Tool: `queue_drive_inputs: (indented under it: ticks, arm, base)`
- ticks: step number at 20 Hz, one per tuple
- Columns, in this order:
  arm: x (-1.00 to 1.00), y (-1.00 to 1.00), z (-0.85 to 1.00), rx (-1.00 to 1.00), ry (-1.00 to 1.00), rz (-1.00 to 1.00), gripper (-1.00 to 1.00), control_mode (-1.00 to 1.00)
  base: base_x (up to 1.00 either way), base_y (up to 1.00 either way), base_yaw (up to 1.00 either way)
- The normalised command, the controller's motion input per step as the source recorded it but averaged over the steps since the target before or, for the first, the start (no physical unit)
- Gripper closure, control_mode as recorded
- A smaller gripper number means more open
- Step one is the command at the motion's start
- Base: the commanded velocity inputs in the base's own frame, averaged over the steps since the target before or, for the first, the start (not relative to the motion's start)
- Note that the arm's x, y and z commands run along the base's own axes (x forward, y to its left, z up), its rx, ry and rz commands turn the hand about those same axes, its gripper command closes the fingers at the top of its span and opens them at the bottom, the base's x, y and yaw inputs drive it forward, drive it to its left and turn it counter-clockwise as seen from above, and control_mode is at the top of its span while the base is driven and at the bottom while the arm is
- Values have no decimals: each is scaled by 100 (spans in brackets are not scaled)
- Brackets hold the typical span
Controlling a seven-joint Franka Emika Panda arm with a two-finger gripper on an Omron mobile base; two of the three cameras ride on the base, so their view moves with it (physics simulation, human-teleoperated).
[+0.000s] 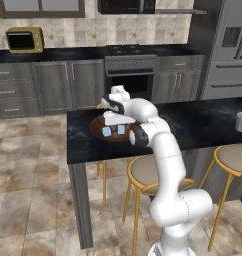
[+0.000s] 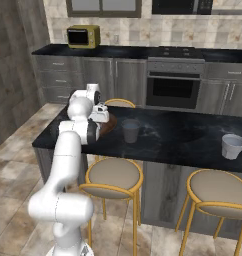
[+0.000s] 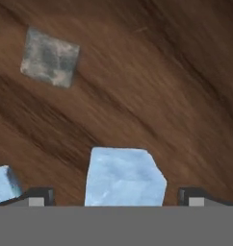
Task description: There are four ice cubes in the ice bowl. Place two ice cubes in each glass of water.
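Note:
The dark wooden ice bowl (image 1: 99,129) sits on the black island counter, with two pale ice cubes (image 1: 107,132) showing in it. My gripper (image 1: 114,125) is lowered into the bowl. In the hand view the gripper (image 3: 116,198) is open, its fingertips (image 3: 39,196) standing apart on either side of one ice cube (image 3: 124,178); whether they touch it I cannot tell. A second cube (image 3: 3,185) lies at the left edge and a greyer third (image 3: 50,56) farther off on the bowl's wood (image 3: 152,96). One glass of water (image 2: 130,131) stands just right of the bowl (image 2: 112,126), the other (image 2: 233,146) far right.
Round stools (image 2: 114,175) with yellow legs stand along the island's near side. Behind the island are grey cabinets, an oven (image 1: 129,75) and a yellow microwave (image 1: 24,40). A fridge (image 1: 228,45) stands at the back right.

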Motion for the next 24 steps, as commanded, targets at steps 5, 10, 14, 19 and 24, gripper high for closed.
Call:
queue_drive_inputs:
  ticks: [5, 10, 14, 19, 24]
  arm:
    - [16, -4, -19, -2, 0, 0, -100, -100]
    - [0, 0, -16, 0, 5, 0, 100, -100]
    - [-5, 0, 2, 0, -3, 0, 100, -100]
    - [-57, -9, 64, 0, -36, 0, 100, -100]
    - [-100, -41, 94, 0, -51, 0, 100, -100]
  base:
    - [0, 0, 0]
    - [0, 0, 0]
    - [0, 0, 0]
    - [0, 0, 0]
    - [0, 0, 0]
